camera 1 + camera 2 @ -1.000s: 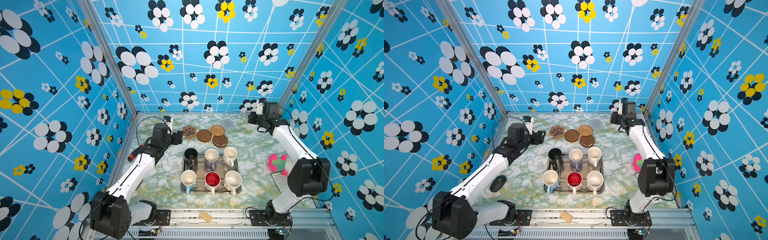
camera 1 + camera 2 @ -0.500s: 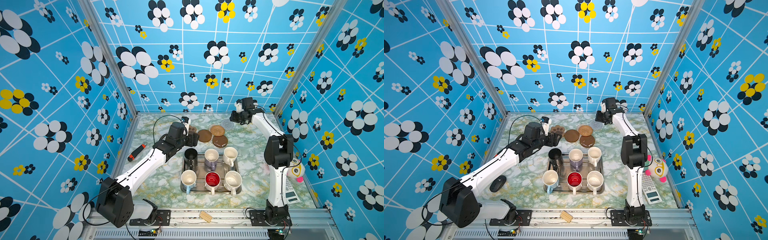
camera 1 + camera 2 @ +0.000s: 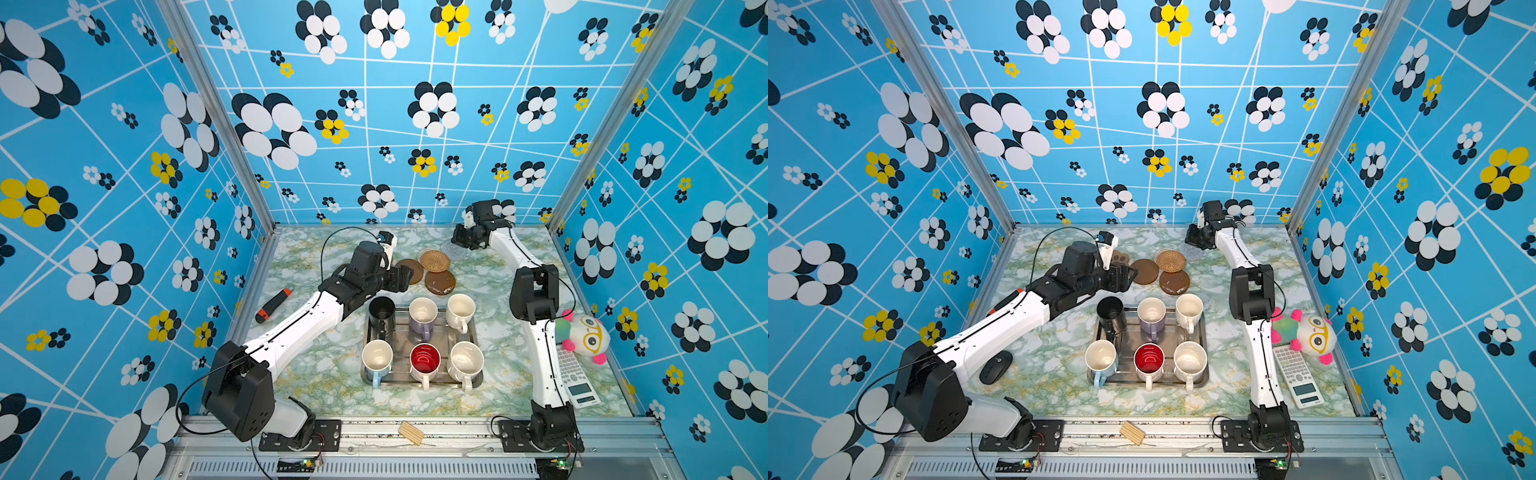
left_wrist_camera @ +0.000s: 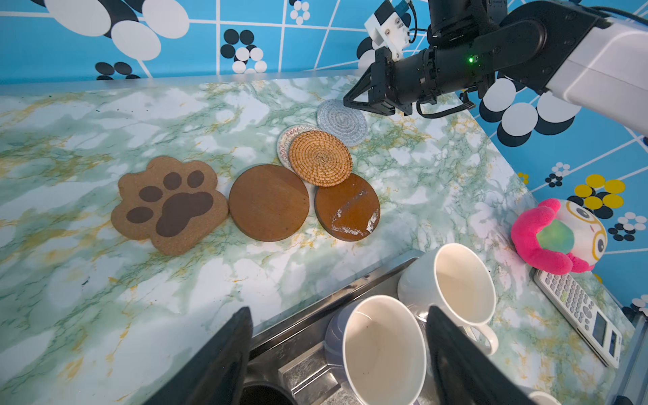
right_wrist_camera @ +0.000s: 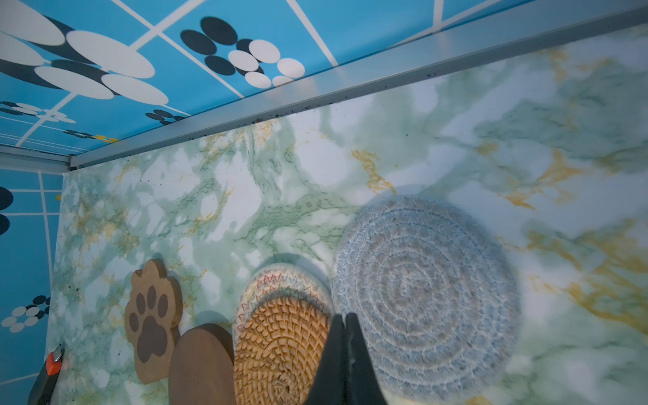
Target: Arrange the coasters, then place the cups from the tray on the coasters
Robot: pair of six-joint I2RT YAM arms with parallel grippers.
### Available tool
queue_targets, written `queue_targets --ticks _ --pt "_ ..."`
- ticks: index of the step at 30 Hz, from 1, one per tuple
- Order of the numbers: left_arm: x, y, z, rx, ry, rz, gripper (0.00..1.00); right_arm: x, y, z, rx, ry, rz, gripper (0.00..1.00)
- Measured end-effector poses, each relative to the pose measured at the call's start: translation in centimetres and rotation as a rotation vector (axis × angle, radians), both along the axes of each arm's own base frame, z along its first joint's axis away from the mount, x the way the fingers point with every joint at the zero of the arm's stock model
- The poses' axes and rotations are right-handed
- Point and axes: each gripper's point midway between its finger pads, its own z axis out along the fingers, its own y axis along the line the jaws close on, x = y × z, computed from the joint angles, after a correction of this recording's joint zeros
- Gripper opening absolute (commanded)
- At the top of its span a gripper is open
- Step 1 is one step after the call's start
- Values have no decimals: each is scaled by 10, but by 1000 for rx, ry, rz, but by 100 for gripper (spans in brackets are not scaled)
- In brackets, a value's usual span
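The left gripper (image 4: 336,361) stood with its jaws wide apart and nothing between them. In both top views it hung over the green-and-white marbled table (image 3: 324,365), between the coasters and the far edge of the rectangular shiny steel tray (image 3: 395,383).

The right gripper (image 5: 345,357) was clenched, its two black fingertips pressed together with nothing visible between them. It was low at the edge of the grey spiral woven disc (image 4: 342,121), near the back wall. Whether it touched this disc I cannot tell.

The other coasters lay in a loose group at the back of the table:
- The brown cork paw-shaped mat (image 4: 170,205) lay flat, just beside a dark-brown round wooden disc (image 4: 269,202).
- A second dark-brown disc with whitish scuffs (image 4: 347,208) lay nearest to the tray.
- The woven tan rattan disc (image 4: 321,157) lay on top of the whitish disc with zigzag edge pattern (image 4: 285,140), and its rim reached the scuffed disc.

All six mugs stood upright on the tray in two rows.
- **Far row:** the black mug (image 3: 381,309), the lavender mug (image 3: 422,316) and the cream mug (image 3: 459,309).
- **Near row:** the light blue mug (image 3: 377,357), the white mug with red inside (image 3: 424,359) and the speckled white mug (image 3: 466,359).

No mug stood on a coaster.
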Motion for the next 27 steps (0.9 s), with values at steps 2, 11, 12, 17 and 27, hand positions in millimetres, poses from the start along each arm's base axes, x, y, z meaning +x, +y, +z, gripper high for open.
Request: queue_targets --ticks 2,11,12,17,27 --pt "0 -4 0 1 2 -7 79 1 0 -1 5 5 -7 0" --pt "5 -15 -4 8 14 -21 79 -6 -3 -25 -7 80 -30 0" --pt "5 -16 -7 10 19 -22 79 -7 -4 -26 -10 87 -32 0" --pt "3 -22 -13 14 36 -35 80 -10 -7 -32 -30 109 -42 0" --pt "-1 -28 -11 2 39 -52 81 -10 -12 -43 -72 131 -42 26"
